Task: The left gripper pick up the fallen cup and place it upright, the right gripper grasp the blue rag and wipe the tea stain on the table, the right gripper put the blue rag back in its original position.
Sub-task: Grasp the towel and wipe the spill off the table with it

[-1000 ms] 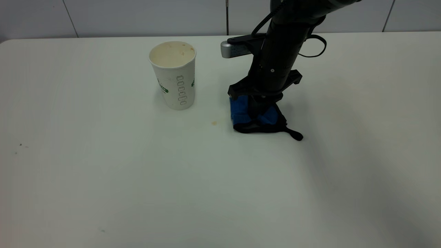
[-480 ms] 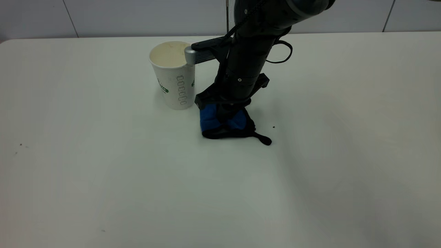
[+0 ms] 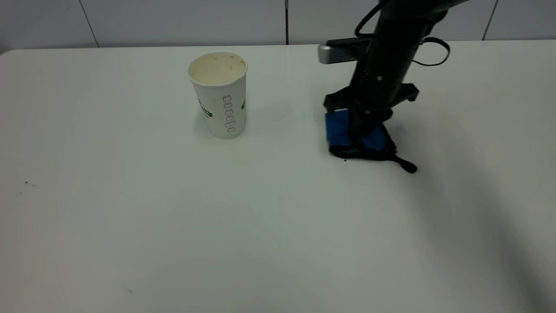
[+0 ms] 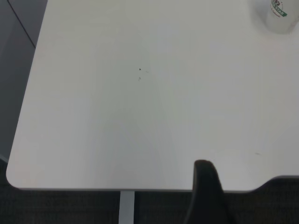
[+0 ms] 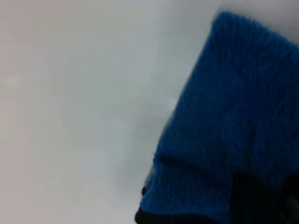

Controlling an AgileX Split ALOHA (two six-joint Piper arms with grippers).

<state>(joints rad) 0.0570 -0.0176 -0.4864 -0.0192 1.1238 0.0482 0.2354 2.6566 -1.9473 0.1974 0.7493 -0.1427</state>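
Note:
The white paper cup (image 3: 218,95) with green print stands upright on the white table (image 3: 173,217), left of centre. It also shows in the left wrist view (image 4: 280,14). My right gripper (image 3: 360,135) points straight down and is shut on the blue rag (image 3: 336,130), pressing it onto the table to the right of the cup. The rag has a black edge and a black loop (image 3: 406,166) trailing right. In the right wrist view the blue rag (image 5: 233,116) fills the right part of the picture. No tea stain shows on the table. My left gripper (image 4: 208,196) is parked off the table's edge, far from the cup.
A tiny dark speck (image 3: 345,160) lies just in front of the rag. A few small specks (image 3: 26,182) mark the table's left side. A grey panelled wall (image 3: 173,21) runs behind the table.
My right gripper swept the rag left over the brownish stain up to the cup, then back right past its starting spot. The stain no longer shows. The cup has not moved.

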